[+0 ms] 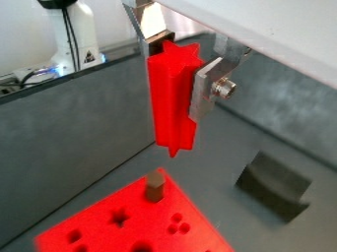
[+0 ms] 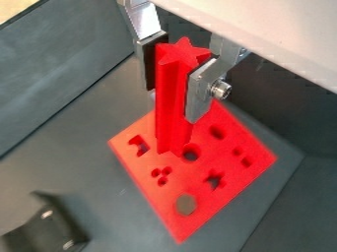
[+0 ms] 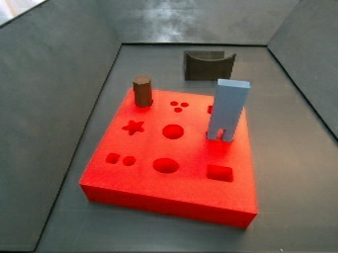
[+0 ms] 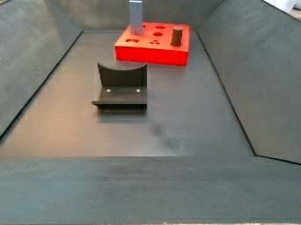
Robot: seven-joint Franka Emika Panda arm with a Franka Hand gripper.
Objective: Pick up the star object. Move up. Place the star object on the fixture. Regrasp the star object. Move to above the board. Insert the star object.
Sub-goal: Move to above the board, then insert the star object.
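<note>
In both wrist views my gripper [image 1: 174,69] [image 2: 175,69] is shut on the star object [image 1: 171,98] [image 2: 174,98], a bright red star-section peg. It hangs upright between the silver fingers, clamped near its top end. Well below it lies the red board [image 1: 125,228] [image 2: 224,128] [image 3: 132,183] [image 4: 147,56], with its star hole [image 1: 118,215] [image 2: 215,180] [image 3: 132,126]. The dark fixture [image 1: 274,182] [image 2: 39,231] [image 3: 207,64] [image 4: 120,85] stands on the floor apart from the board, with nothing on it. Neither side view shows the gripper or the peg.
A brown cylinder peg [image 1: 157,184] [image 3: 142,92] [image 4: 174,37] and a tall light-blue post [image 3: 228,109] [image 4: 135,13] stand in the board. Sloping grey walls [image 3: 53,59] [image 4: 35,70] enclose the dark floor.
</note>
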